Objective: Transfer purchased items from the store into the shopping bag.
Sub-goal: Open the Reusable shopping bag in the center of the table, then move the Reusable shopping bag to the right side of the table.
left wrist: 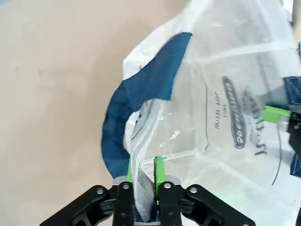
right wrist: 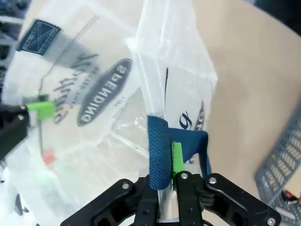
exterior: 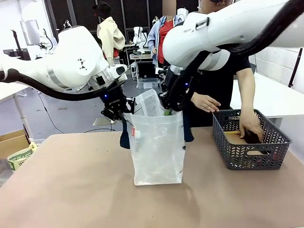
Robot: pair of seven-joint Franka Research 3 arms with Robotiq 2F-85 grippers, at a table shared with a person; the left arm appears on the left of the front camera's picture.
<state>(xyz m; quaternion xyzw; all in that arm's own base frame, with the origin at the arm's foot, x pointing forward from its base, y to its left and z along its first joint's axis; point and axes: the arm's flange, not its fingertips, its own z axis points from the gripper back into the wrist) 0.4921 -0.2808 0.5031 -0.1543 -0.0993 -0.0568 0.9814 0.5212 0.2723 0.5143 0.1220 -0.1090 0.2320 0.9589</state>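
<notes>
L fingers (left wrist: pixel 159 169), R fingers (right wrist: pixel 177 157) astride bag (exterior: pixel 156 147)

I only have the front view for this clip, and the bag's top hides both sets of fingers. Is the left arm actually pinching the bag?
Observer: Yes. In the left wrist view, the left gripper has its fingers shut on the translucent rim of the shopping bag.
Operator: And the right arm?
Observer: In the right wrist view, the right gripper is shut on the bag's rim together with a navy strap.
Operator: Does the bag carry any marking?
Observer: Yes. The wrist views show a navy oval logo with white lettering on the bag's wall.
</notes>
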